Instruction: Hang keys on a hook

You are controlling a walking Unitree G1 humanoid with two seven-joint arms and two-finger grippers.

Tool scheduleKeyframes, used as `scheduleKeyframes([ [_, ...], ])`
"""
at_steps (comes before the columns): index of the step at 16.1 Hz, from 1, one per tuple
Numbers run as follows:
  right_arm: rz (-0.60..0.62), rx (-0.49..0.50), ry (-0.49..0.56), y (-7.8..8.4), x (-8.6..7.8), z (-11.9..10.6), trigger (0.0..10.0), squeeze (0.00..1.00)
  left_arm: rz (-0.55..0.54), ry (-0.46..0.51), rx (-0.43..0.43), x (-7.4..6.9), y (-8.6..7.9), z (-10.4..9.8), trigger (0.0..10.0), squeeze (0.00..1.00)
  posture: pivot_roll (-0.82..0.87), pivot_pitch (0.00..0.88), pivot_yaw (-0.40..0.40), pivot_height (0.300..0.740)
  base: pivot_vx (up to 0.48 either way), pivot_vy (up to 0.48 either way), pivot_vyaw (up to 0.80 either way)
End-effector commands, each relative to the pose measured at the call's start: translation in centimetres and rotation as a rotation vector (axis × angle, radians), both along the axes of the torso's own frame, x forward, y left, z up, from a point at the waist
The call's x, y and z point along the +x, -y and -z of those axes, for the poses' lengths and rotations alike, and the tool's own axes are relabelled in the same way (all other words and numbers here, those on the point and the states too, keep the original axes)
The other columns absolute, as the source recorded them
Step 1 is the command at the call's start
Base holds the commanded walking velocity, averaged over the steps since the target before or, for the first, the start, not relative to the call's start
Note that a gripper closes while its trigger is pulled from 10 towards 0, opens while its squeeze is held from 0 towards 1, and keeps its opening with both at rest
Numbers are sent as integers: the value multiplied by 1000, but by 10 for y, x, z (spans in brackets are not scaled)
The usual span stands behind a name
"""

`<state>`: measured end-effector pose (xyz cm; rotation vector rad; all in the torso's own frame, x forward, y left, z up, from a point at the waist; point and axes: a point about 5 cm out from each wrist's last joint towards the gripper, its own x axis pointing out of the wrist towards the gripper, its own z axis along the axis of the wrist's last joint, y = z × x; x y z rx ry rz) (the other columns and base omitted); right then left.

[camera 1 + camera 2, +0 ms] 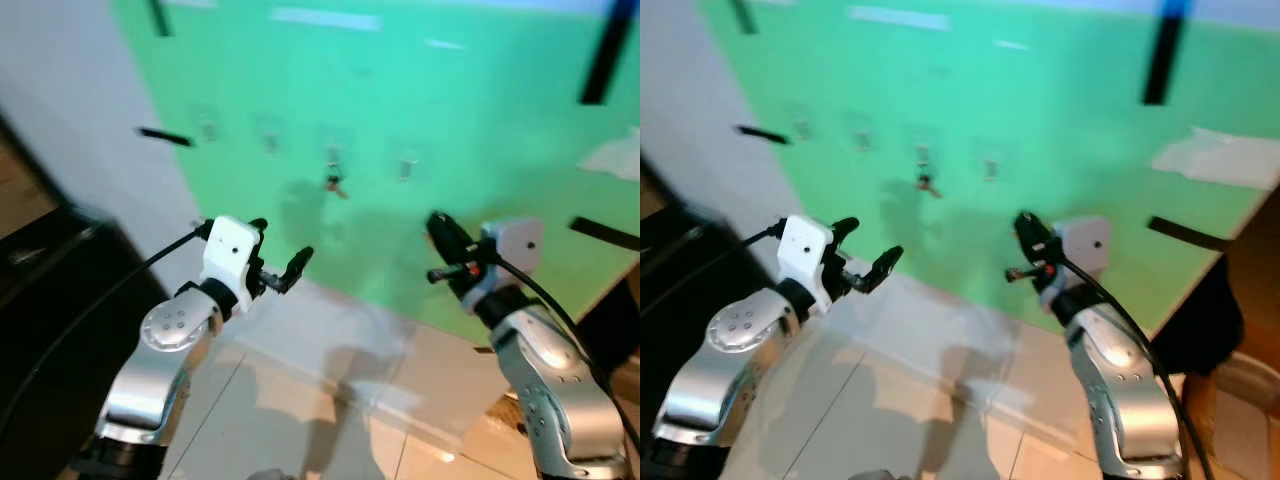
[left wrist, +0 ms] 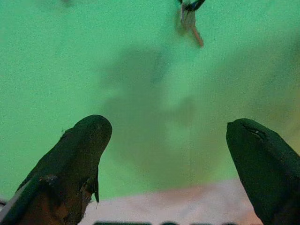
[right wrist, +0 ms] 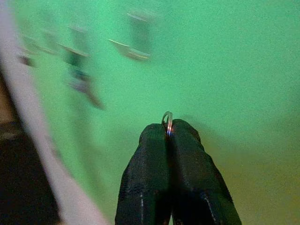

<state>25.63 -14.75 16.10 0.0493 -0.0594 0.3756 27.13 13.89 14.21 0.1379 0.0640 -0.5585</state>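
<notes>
Green wall panel (image 1: 480, 120) carries a row of small hooks (image 1: 270, 132), one already bearing keys (image 1: 334, 182). At left, the left end effector (image 1: 278, 252) hovers spread and empty. At right, the right end effector (image 3: 168, 133) is pressed together on a key ring (image 3: 167, 120), likely light, stiff and slippery, best pinched at the ring.

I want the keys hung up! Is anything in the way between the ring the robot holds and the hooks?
Nothing visible: the right gripper pinches a key ring, with open air up to the free hook on the green wall.
</notes>
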Motion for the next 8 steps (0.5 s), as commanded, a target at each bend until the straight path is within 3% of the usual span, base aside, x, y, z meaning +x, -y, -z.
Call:
scheduleKeyframes([
  [1, -78, 24, 22, -10, -2, -7, 10000, 0, 46, 0, -2, -4, -3, -4, 10000, 0, -25, 0, 75, 740, 0, 0, 0],
  [5, -126, 118, 13, -18, 10, -18, 10000, 0, 199, -34, 9, -10, -1, -7, 10000, 0, -18, 0, 79, 740, 0, 0, 0],
  [8, -131, 197, 18, -19, 17, -26, 10000, 0, 334, -54, -30, -20, 2, -13, 10000, 0, -15, 0, 82, 740, 0, 0, 0],
])
